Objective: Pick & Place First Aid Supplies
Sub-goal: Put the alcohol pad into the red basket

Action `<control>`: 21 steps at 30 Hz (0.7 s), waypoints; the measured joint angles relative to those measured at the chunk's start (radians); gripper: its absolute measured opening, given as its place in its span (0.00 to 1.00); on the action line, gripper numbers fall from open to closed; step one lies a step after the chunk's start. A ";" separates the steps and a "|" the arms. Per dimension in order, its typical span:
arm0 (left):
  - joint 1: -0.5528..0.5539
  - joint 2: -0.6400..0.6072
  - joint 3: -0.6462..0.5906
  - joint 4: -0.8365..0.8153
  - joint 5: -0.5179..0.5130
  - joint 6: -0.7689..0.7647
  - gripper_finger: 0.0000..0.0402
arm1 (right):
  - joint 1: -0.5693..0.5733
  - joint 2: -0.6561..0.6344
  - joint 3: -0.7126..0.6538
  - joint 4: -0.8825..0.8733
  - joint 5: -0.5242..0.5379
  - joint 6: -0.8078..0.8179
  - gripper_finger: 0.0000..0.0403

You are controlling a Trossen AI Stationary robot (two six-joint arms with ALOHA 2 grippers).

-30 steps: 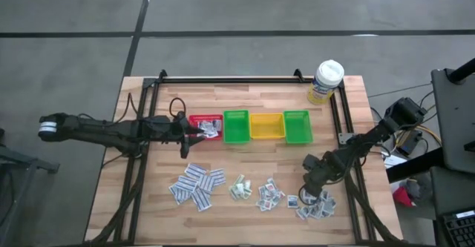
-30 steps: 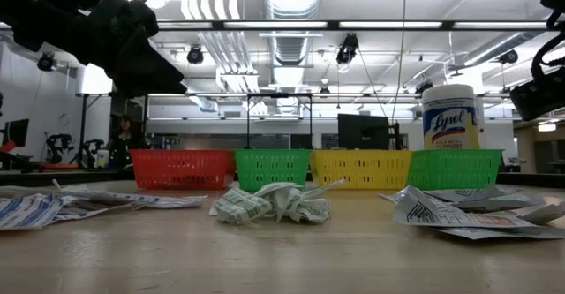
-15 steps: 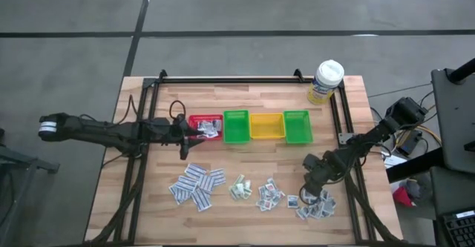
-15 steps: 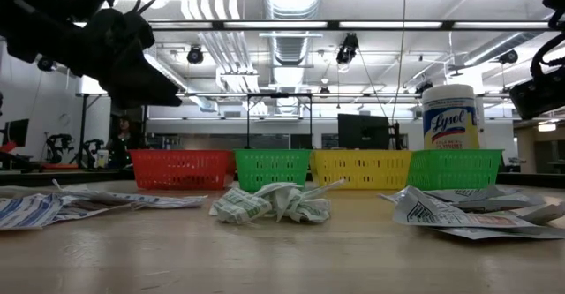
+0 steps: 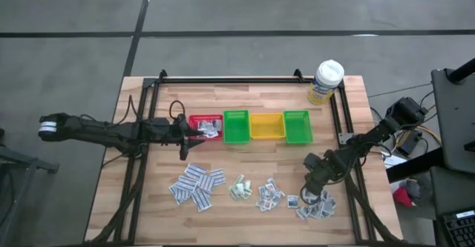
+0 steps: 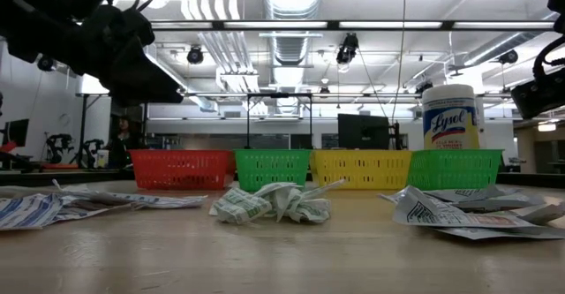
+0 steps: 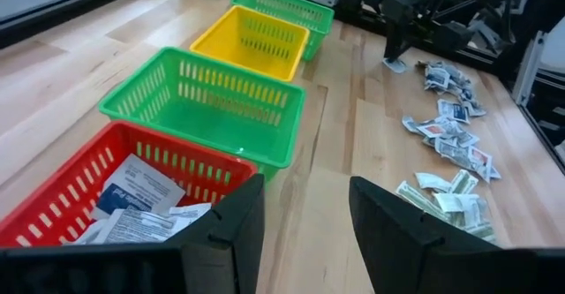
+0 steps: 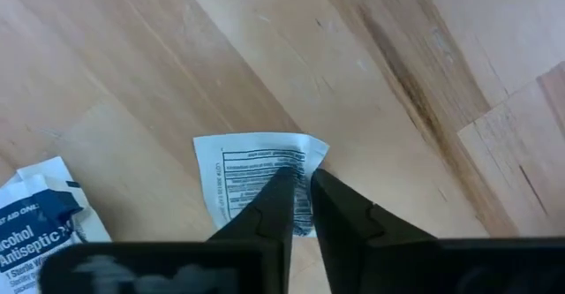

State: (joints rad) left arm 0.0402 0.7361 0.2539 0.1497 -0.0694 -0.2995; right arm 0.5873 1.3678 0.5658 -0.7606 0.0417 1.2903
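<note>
Right hand (image 8: 300, 192) pinches edge of white packet (image 8: 252, 172) on table.

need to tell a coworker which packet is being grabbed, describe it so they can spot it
Start at the wooden table and go to the rightmost pile of packets. At its edge toward the bins, the right gripper pinches one white packet: small black print, no blue lettering like its neighbour.

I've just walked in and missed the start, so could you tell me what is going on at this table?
The robot is sorting first aid packets into bins. The right tool is down at the table, its fingers pinched on the edge of a white printed packet beside the right-hand pile. The left tool hangs open beside the red bin, which already holds a few packets. The green bin next to it is empty.
</note>
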 joint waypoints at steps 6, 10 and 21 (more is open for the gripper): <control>0.000 0.000 0.000 0.000 0.000 0.000 0.39 | 0.000 0.000 0.000 -0.009 0.007 -0.005 0.03; 0.000 0.000 0.000 0.000 0.000 -0.005 0.39 | 0.000 -0.001 0.000 -0.015 0.015 -0.011 0.02; -0.004 0.000 0.000 0.018 0.000 -0.007 0.39 | -0.002 -0.083 0.016 -0.018 0.237 -0.043 0.02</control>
State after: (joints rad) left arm 0.0360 0.7361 0.2539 0.1673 -0.0694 -0.3061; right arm 0.5854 1.2845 0.5822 -0.7784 0.2788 1.2471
